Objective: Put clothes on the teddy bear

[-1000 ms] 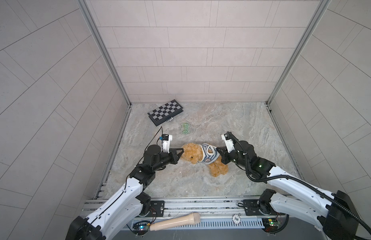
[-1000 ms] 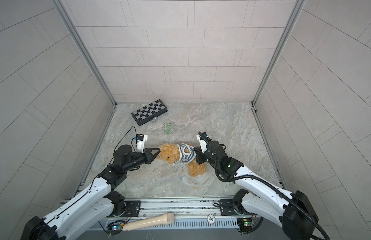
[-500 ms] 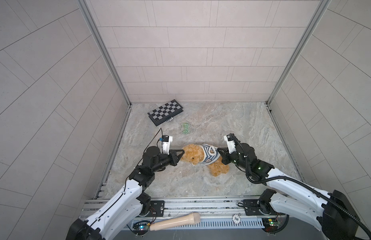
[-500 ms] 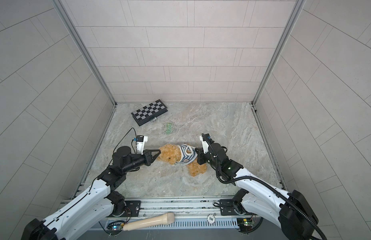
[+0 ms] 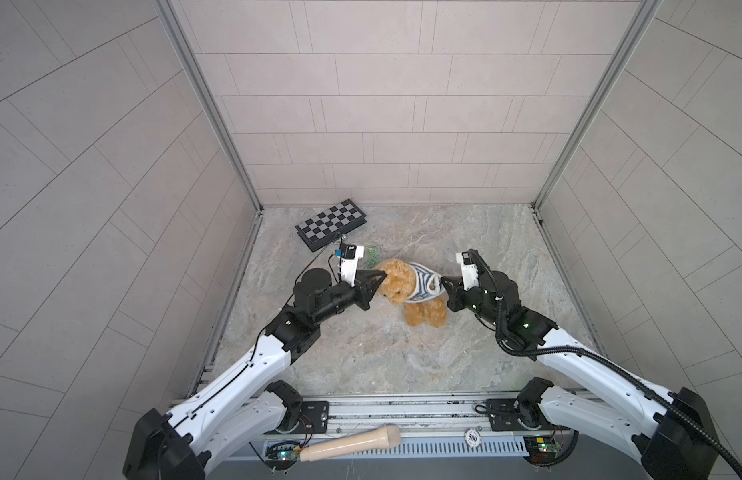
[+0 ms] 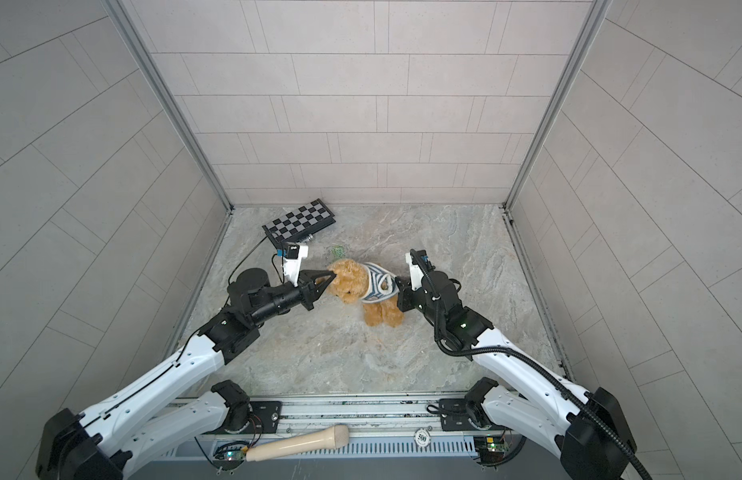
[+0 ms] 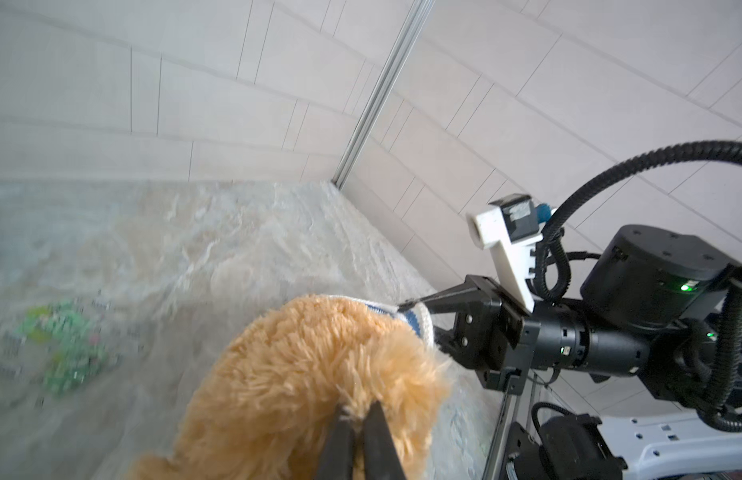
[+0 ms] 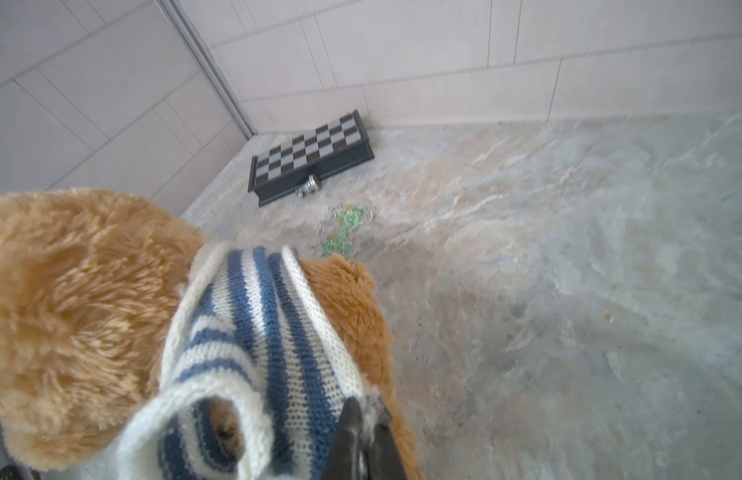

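The teddy bear [image 5: 396, 284] is golden-brown and fluffy, and hangs between my two grippers in both top views, legs [image 5: 425, 318] pointing down. A blue-and-white striped knitted sweater [image 5: 422, 284] sits round its body. My left gripper [image 5: 383, 273] is shut on the fur at the bear's head, with the tips [image 7: 359, 409] pinched into the plush [image 7: 298, 374]. My right gripper [image 5: 443, 281] is shut on the sweater's edge [image 8: 257, 332], its tips [image 8: 367, 409] clamping the knit. In the other top view I see the bear [image 6: 348, 284], the left gripper [image 6: 332, 274] and the right gripper [image 6: 396, 279].
A black-and-grey chessboard box [image 5: 331, 224] lies at the back left, with a small metal piece [image 8: 309, 185] beside it. A small green item [image 5: 371, 257] lies just behind the bear. A wooden pin [image 5: 350, 442] and a round chip [image 5: 471, 436] rest on the front rail.
Both grippers have moved up in the top views, carrying the bear and its sweater between them. The bear's legs now hang lower than its head.
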